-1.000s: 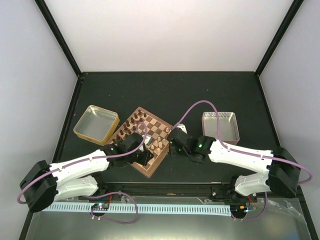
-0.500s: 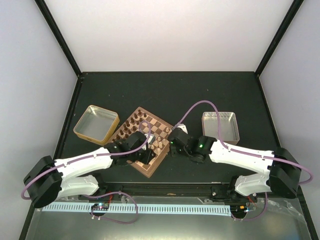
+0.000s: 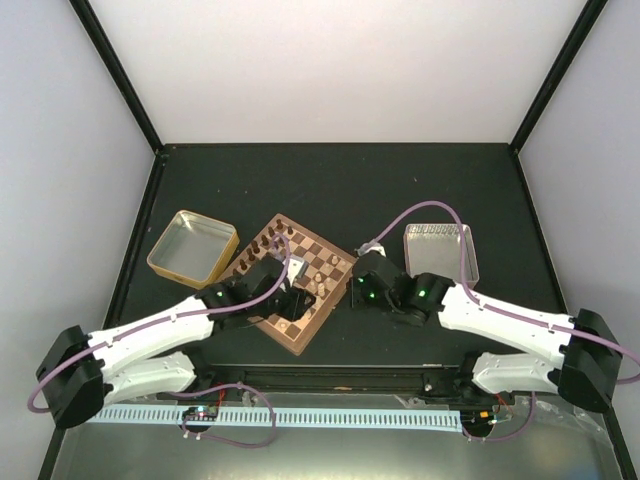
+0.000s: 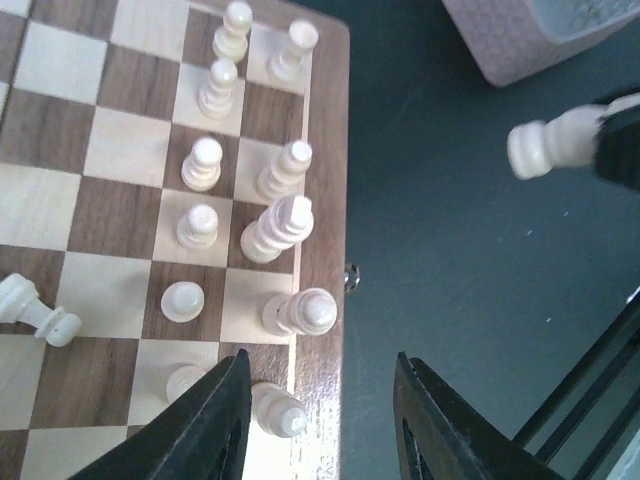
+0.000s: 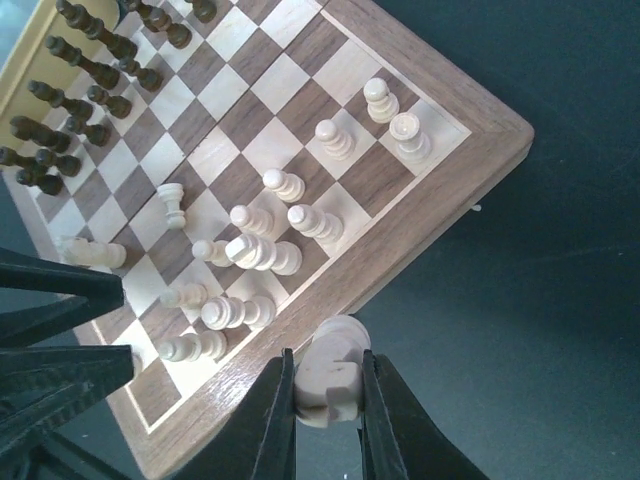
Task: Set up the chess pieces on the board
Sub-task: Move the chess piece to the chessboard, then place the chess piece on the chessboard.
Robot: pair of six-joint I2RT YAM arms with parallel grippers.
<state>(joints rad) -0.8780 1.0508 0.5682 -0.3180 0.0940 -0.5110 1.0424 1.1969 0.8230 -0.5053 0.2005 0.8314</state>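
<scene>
The wooden checkered board (image 3: 262, 322) lies at mid-table, turned like a diamond. Dark brown pieces (image 5: 90, 70) stand along its far-left side, cream pieces (image 5: 262, 250) along its near-right side. One cream piece (image 4: 35, 305) lies on its side on the board. My right gripper (image 5: 328, 368) is shut on a cream piece (image 5: 332, 372), held just off the board's near-right rim (image 5: 430, 225); the piece also shows in the left wrist view (image 4: 545, 147). My left gripper (image 4: 320, 395) is open and empty above that same rim, beside the cream row.
A gold-tan metal tray (image 3: 190, 245) sits left of the board. A pinkish rectangular tray (image 3: 440, 250) sits to the right and also shows in the left wrist view (image 4: 530, 40). My left gripper's fingers (image 5: 60, 290) show at the left of the right wrist view.
My left gripper has risen a little and opened above the board's near-right rim. My right gripper has risen slightly, off the board, still holding the cream piece.
</scene>
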